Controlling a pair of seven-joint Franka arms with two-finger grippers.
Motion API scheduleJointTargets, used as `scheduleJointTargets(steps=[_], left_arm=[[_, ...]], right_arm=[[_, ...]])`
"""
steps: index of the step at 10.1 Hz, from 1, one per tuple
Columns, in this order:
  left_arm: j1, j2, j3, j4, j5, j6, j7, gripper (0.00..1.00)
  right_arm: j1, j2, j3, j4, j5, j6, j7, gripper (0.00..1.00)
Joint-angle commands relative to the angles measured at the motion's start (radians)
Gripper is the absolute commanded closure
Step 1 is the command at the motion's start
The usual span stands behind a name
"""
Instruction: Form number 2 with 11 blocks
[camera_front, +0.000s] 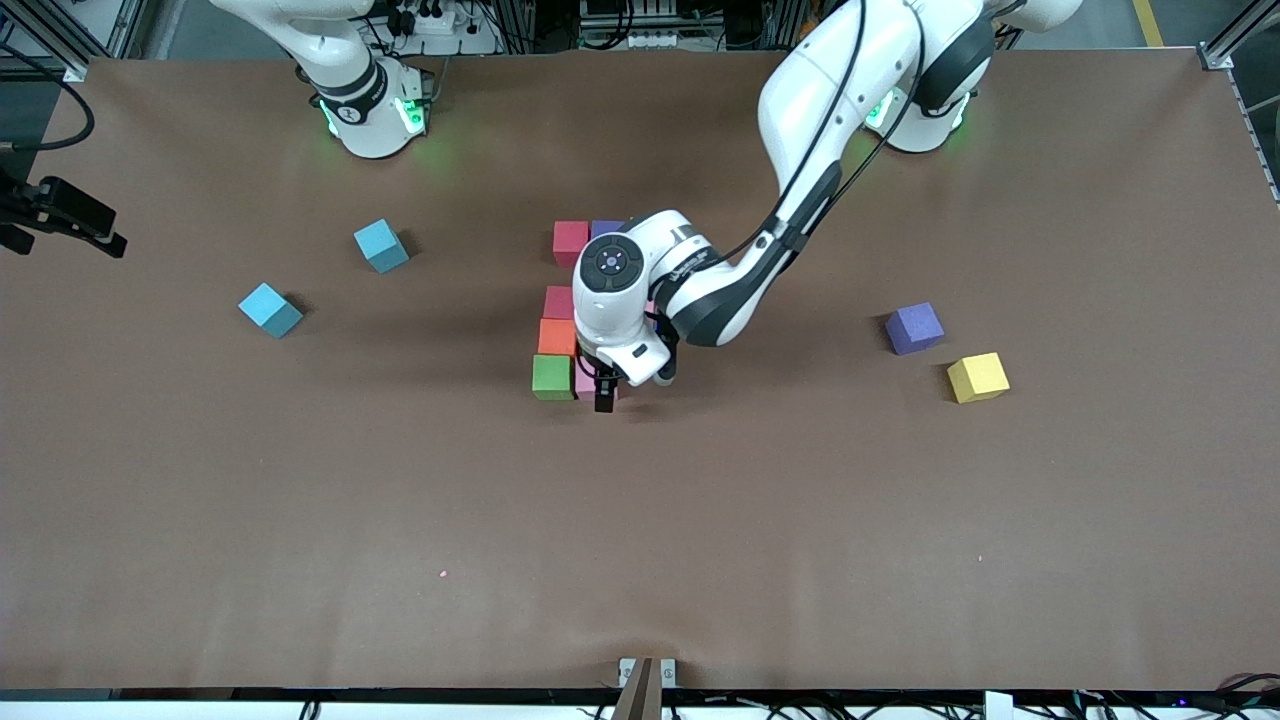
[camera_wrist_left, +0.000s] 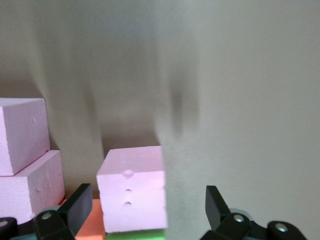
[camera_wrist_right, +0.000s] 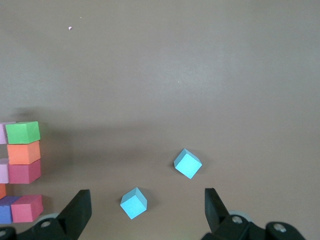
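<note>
A cluster of blocks lies mid-table: red (camera_front: 571, 242), purple (camera_front: 606, 229), dark red (camera_front: 558, 302), orange (camera_front: 557, 337), green (camera_front: 552, 377) and a pink block (camera_front: 584, 383) beside the green one. My left gripper (camera_front: 605, 392) is low over that pink block (camera_wrist_left: 132, 190), open, with a finger on each side and a gap on one side. Two more pink blocks (camera_wrist_left: 20, 135) show in the left wrist view. A loose purple block (camera_front: 914, 328) and a yellow block (camera_front: 977, 377) lie toward the left arm's end. My right gripper (camera_wrist_right: 145, 205) is open and empty, high over the table.
Two light-blue cubes (camera_front: 381, 245) (camera_front: 270, 309) lie toward the right arm's end and also show in the right wrist view (camera_wrist_right: 187, 163) (camera_wrist_right: 133, 203). My black right gripper (camera_front: 60, 215) juts in at that table edge. The left arm's forearm covers part of the cluster.
</note>
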Motion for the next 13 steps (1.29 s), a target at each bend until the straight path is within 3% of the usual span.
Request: scheduleJointTargets(steps=[1,3,4,7,9,13], left_arm=[[0.062,-0.085,-0.002,-0.035,-0.022,-0.097,0.099,0.00],[0.131,-0.125,-0.002,-0.090,-0.022,-0.184,0.217,0.00],[0.184,-0.172,-0.020,-0.171,-0.022,-0.183,0.279,0.00],[0.480,-0.370,-0.165,-0.463,-0.019,-0.156,0.513,0.00],[0.623,-0.482,-0.186,-0.657,-0.007,-0.090,0.702,0.00],[0.864,-0.518,-0.187,-0.794,0.088,-0.071,1.082,0.00]], right_arm=[[-0.001,0.007,0.010,0.018,-0.010,-0.006,0.002,0.00],[-0.004,0.008,0.010,0.021,-0.007,-0.003,0.002,0.00],[-0.004,0.010,0.010,0.021,-0.007,0.005,0.002,0.00],[-0.006,0.010,0.008,0.023,-0.007,0.008,0.003,0.00],[-0.014,0.008,0.002,0.044,-0.008,-0.004,0.000,0.00],[-0.006,0.011,0.003,0.043,-0.007,-0.004,0.003,0.00]])
